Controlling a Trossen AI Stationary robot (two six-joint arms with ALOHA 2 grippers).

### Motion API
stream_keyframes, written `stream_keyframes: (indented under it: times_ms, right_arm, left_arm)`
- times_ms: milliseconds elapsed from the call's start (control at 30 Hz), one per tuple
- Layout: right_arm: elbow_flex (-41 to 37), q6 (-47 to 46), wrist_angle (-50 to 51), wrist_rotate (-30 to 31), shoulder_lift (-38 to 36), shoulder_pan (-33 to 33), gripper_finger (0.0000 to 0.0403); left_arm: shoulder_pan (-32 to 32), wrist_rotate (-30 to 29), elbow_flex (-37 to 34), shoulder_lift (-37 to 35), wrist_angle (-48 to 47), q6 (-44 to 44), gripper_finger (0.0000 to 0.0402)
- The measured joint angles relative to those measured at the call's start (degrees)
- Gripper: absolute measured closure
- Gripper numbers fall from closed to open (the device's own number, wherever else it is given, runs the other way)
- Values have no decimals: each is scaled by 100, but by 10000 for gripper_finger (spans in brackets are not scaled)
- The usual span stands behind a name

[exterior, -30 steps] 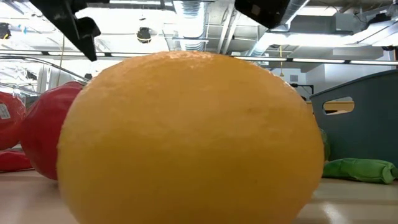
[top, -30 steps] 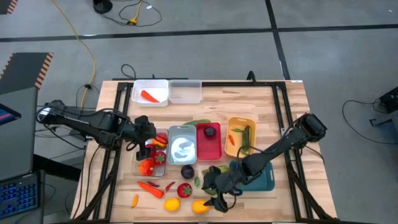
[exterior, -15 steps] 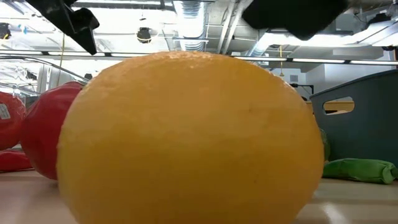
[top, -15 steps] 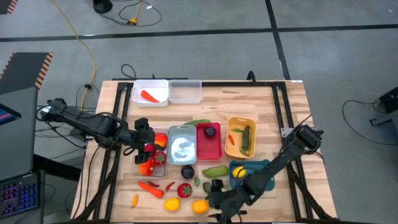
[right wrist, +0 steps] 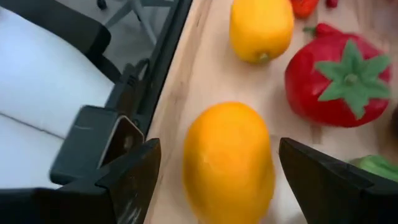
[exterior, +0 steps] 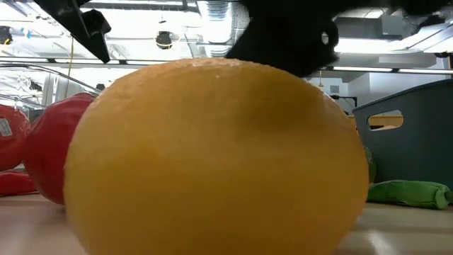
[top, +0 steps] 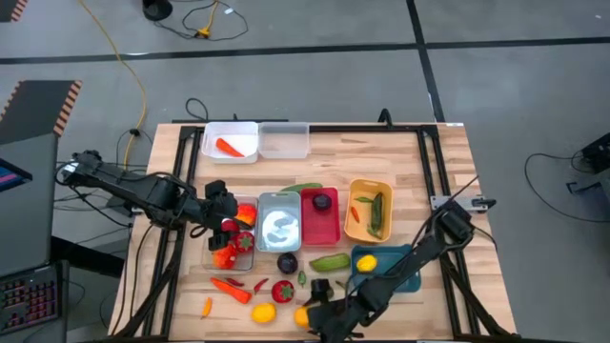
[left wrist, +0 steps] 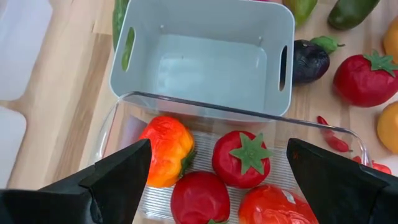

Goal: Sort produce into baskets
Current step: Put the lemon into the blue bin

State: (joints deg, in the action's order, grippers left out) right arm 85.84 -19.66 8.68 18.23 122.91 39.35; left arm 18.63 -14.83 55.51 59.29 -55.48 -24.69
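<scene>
Produce: tomatoes (left wrist: 246, 157) in clear basket (left wrist: 124, 118); grey basket (left wrist: 205, 56) empty.

1. Both arms are dark, near-black, built from slim tubular links joined by thicker rounded joint housings.
2. The left arm (top: 133, 189) has a pale, whitish patch at its outer joint, and thin dark cables run beside its links.
3. The right arm (top: 419, 255) carries a small light-coloured plate or tag near its upper joint.
4. The left end effector (left wrist: 214, 174) has two broad, matt black fingers (left wrist: 115, 180) with flat, angular inner faces and bevelled edges.
5. The right end effector (right wrist: 217, 168) shows the same pair of wide black fingers (right wrist: 134, 174), smooth-surfaced and wedge-shaped, with no visible markings.
</scene>
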Motion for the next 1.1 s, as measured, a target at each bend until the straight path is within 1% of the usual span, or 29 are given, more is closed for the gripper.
stream_keyframes:
  times_ms: [233,400,567,800,900,1000,1100]
  right_arm:
    - [2,-81,188,49,24,-8,55]
    - [2,-118,452,3,24,-17,85]
    - [0,-130,438,-7,24,-59,118]
    - [0,-101,435,-10,-23,-86,131]
    - [0,-83,457,-10,-174,-85,132]
    - [0,-81,587,-10,-492,-87,132]
    - [2,-84,1098,-1,-945,-85,133]
  left_arm:
    - [0,2,0,0,2,0,40]
    - [0,2,0,0,2,0,40]
    - [0,2,0,0,2,-51,40]
    - [0,4,0,0,4,-61,40]
    - [0,4,0,0,11,-61,40]
    - [0,6,0,0,16,-57,40]
    - [0,8,0,0,126,41,40]
